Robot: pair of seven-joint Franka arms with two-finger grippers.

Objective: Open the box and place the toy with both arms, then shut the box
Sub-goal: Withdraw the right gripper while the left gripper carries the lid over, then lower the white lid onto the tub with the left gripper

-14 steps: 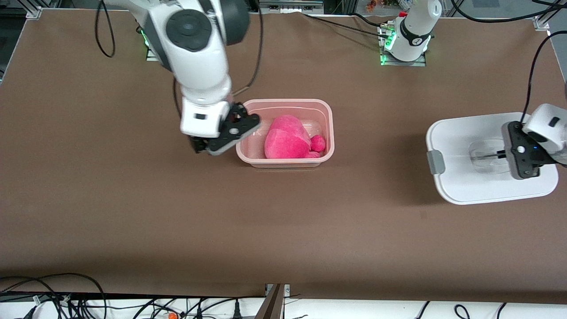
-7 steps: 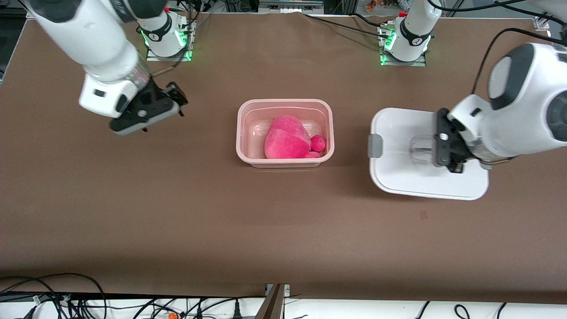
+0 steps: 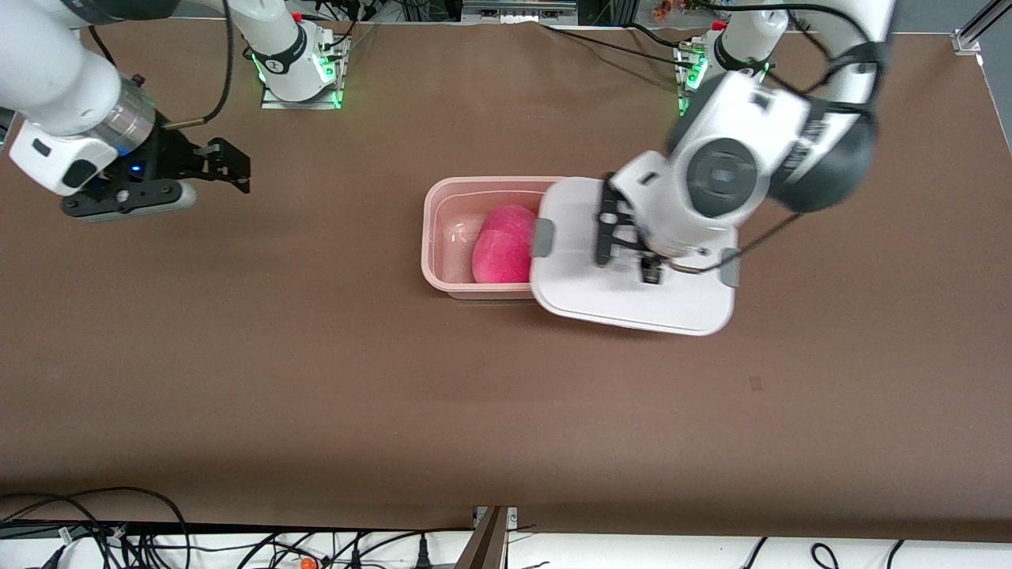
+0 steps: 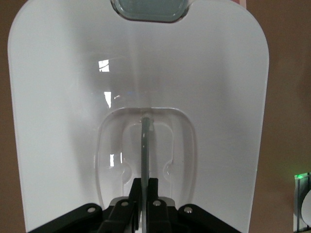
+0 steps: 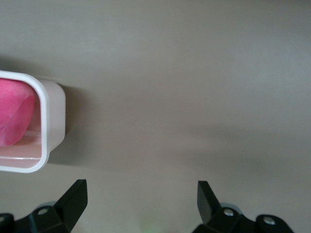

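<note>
The pinkish translucent box (image 3: 443, 237) stands open at the table's middle, with the hot-pink toy (image 3: 504, 246) inside it. My left gripper (image 3: 628, 254) is shut on the clear handle fin (image 4: 146, 145) of the white lid (image 3: 632, 304). It holds the lid in the air, partly over the box's end toward the left arm. The left wrist view shows the lid (image 4: 58, 97), a grey clip (image 4: 148, 9) and the left gripper (image 4: 146, 187). My right gripper (image 3: 229, 167) is open and empty over bare table toward the right arm's end. The right wrist view shows the right gripper (image 5: 141, 191), a box corner (image 5: 46, 121) and the toy (image 5: 14, 116).
The brown table mat (image 3: 316, 379) is bare round the box. The arm bases (image 3: 296, 59) stand along the table's edge farthest from the front camera. Cables (image 3: 118, 529) lie past the nearest edge.
My left arm already held the lid in the air at its end, brought it a little lower and carried it over the box. My right arm drew back from beside the box toward its own end.
</note>
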